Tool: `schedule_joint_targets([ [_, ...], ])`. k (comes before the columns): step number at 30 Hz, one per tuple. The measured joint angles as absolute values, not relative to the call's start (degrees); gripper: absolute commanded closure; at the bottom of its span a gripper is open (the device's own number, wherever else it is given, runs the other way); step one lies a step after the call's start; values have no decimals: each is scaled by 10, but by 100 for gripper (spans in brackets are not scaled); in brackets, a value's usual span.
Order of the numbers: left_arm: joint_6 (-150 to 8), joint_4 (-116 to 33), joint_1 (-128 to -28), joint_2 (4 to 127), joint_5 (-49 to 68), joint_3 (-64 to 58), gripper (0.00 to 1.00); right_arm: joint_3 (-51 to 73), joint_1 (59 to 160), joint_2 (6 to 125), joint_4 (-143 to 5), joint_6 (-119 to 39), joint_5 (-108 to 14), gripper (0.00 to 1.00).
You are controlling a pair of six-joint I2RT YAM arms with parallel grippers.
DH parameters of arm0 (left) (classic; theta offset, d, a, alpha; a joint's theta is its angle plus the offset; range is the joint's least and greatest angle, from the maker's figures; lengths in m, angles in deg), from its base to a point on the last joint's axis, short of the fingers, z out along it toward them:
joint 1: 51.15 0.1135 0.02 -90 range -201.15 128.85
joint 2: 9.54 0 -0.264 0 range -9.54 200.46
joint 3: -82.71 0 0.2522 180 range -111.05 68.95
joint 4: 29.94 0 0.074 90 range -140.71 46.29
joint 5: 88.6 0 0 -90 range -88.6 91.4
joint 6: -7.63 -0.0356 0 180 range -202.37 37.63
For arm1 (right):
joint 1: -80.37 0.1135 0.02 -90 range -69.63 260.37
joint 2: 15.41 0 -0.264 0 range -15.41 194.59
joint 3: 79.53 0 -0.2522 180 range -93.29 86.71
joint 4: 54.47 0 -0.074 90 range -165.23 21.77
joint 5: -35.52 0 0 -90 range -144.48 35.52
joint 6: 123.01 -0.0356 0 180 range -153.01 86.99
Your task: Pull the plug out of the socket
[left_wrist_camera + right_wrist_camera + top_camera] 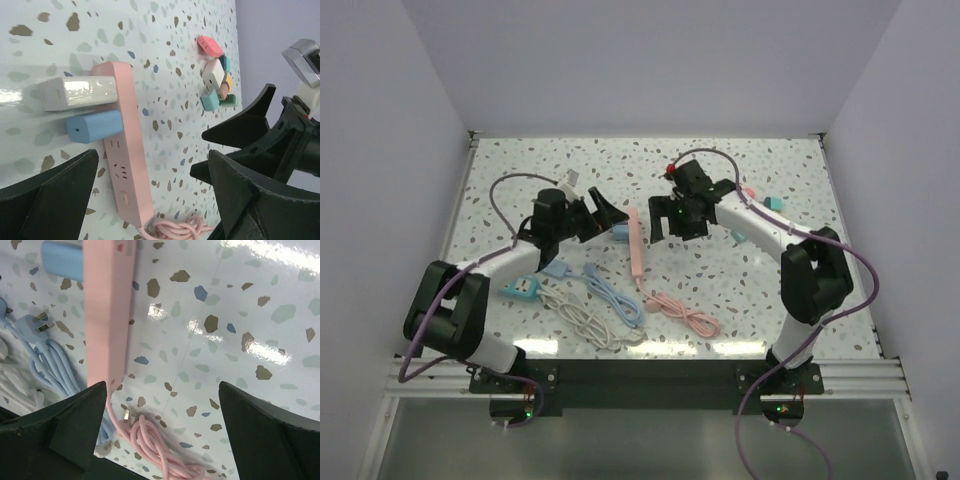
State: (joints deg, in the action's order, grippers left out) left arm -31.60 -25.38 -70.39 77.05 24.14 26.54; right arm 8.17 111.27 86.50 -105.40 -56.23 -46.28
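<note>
Two plugs sit in the pink power strip (125, 150), which lies near the middle of the speckled table (520, 160). A white plug (80, 92) and a blue plug (95, 126) lie side by side, both boxy with rounded ends, sticking out from the same long side of the strip. Loose cords crowd the near side: a blue cable (615, 295), a white cable (582, 322) and the strip's own pink cord (685, 312), coiled by its near end. A cluster of small chargers (215, 80) lies well apart, far right. The left gripper (152, 155) hovers near the plugs, fingers spread wide, holding nothing. The right gripper (162, 387), just beside the strip, also stands wide apart and empty.
</note>
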Motion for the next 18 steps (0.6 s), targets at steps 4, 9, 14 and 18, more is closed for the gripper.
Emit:
schedule_joint_targets([
  [4,-316,-292,-691,699,184,293,1,41,1160,867,-1072,-536,-504,2],
  [9,-316,-338,-680,626,131,326,0,5,1213,895,-1076,-529,-548,2],
  [14,-316,-360,-670,596,116,355,0,-28,1243,964,-1066,-536,-584,13],
  [18,-316,-365,-669,593,117,372,0,-37,1246,1017,-1059,-552,-601,38],
])
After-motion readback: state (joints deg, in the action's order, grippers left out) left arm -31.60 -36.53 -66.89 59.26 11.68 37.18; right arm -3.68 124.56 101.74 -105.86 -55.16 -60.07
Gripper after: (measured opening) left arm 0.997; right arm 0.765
